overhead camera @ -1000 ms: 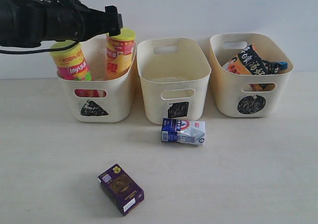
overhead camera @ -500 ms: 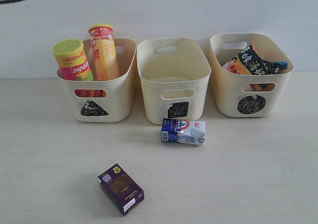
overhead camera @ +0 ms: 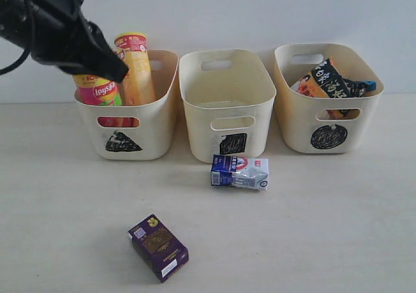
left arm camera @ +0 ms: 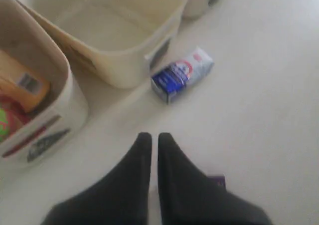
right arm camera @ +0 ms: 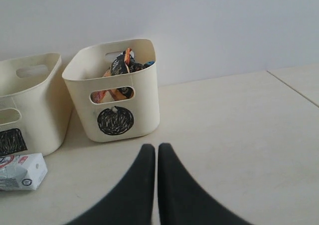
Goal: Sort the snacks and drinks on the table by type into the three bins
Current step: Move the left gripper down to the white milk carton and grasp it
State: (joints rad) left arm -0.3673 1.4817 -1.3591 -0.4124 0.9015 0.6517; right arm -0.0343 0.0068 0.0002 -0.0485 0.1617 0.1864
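Back into the exterior view came the left arm (overhead camera: 52, 26), which half a second earlier had been out of sight. It hung above the triangle bin (overhead camera: 156, 127) and covered the lid of the pink chip tube (overhead camera: 99, 93). Beside that tube the yellow chip tube (overhead camera: 136, 69) leaned in the same bin, unmoved. The left gripper (left arm camera: 150, 137) was clenched, its fingers pressed together on nothing. The right gripper (right arm camera: 151, 147) was likewise closed and bare, pointed toward the circle bin (overhead camera: 292, 127). Orange-black noodle packets (overhead camera: 325, 78) lay in the circle bin. The white-blue pouch (overhead camera: 239, 172) lay on the table (overhead camera: 338, 228) just in front of the square bin (overhead camera: 198, 124), and the purple box (overhead camera: 158, 247) sat nearer the camera, well apart from all three bins
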